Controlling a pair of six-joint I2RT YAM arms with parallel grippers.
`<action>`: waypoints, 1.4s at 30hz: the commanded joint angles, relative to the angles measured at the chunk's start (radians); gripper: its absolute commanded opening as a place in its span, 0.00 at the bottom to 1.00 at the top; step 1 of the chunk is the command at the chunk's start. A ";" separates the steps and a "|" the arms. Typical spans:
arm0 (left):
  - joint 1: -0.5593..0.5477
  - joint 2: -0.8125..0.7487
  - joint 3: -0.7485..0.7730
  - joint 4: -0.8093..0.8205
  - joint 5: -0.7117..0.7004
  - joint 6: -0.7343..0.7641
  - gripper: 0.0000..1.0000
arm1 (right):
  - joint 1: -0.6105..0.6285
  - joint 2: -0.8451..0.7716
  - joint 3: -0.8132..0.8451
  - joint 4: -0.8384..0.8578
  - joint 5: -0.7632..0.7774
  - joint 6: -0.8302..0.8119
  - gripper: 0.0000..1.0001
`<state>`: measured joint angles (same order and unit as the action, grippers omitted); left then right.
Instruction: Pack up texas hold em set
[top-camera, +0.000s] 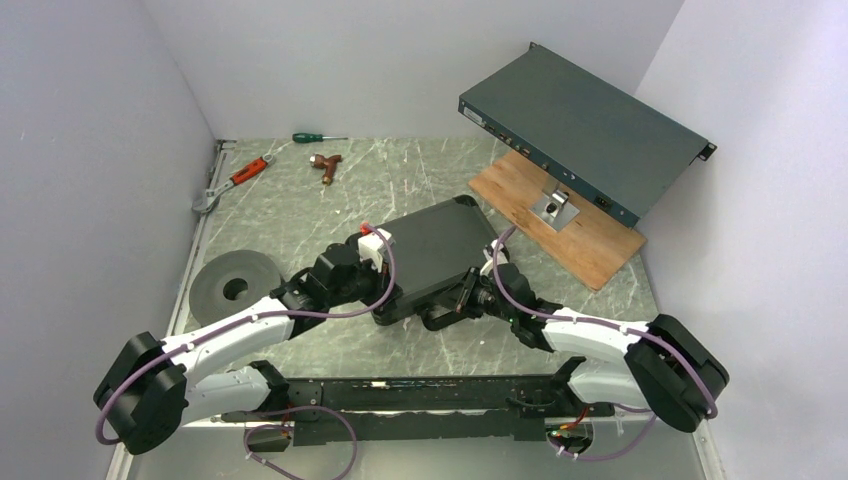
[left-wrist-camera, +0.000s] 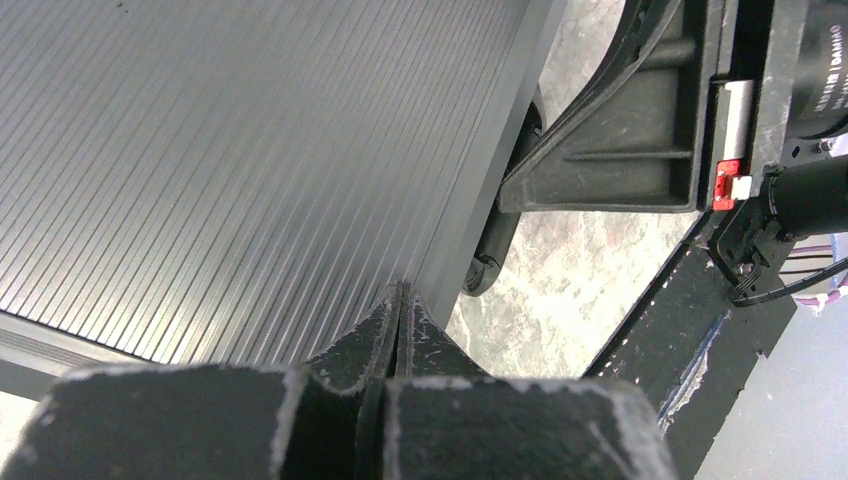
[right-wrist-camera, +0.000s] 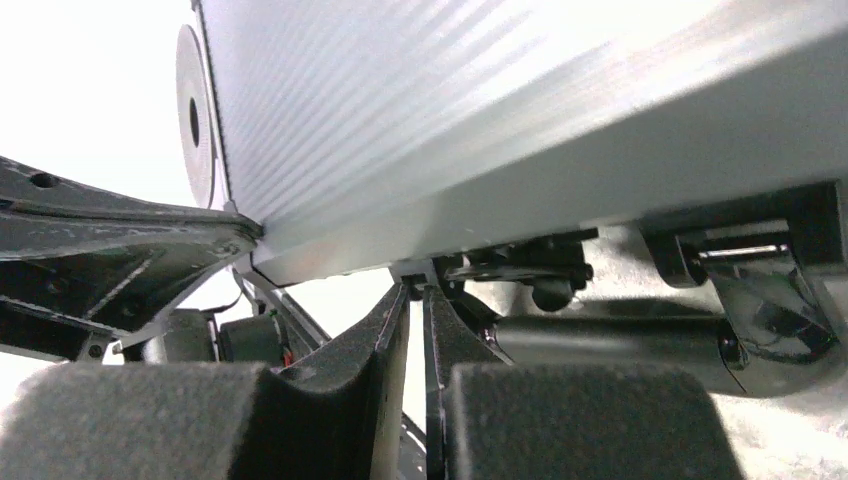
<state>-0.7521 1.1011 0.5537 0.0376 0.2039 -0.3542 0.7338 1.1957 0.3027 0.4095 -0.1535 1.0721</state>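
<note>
**Pressing at the near edge of the closed case**

Case (top-camera: 440, 250) lies in the middle of the table (top-camera: 300, 210) with the lid down, a little turned, and its handle (right-wrist-camera: 600, 345) toward the arms. No chips, cards or dice can be seen outside it. Left gripper (left-wrist-camera: 400, 300) is clenched and holds nothing; its tips touch the near left edge of the ribbed lid. Right gripper (right-wrist-camera: 418, 292) is also clenched and empty, with its tips just under the near edge, beside what looks like a latch (right-wrist-camera: 520, 268).

I judge that only the fastening of the case is left.

Several things could go wrong:
- **Slipping:** the closed tips are narrow and the lid is finely ribbed, so a push may slip off the edge and hit the table.
- **Sliding:** a push from one side only may move the case to the far right, where the board (top-camera: 590, 240) and the rack box (top-camera: 585, 140) are near.
- **Collision:** the two wrists are close together by the handle, so a careless move may bring them into each other.
- **Latch:** pushed obliquely, it may not catch.
</note>
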 joint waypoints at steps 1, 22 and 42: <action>-0.004 0.017 -0.046 -0.169 0.011 0.000 0.00 | -0.002 -0.037 0.059 -0.036 0.067 -0.075 0.13; -0.007 -0.015 -0.033 -0.189 0.012 -0.009 0.00 | -0.002 -0.072 0.134 -0.113 0.059 -0.243 0.14; -0.007 0.068 0.174 -0.175 0.021 0.011 0.16 | -0.002 -0.294 0.048 -0.288 0.079 -0.245 0.15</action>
<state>-0.7525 1.1576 0.6769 -0.1127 0.2050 -0.3546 0.7345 0.9562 0.3912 0.1692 -0.1284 0.8368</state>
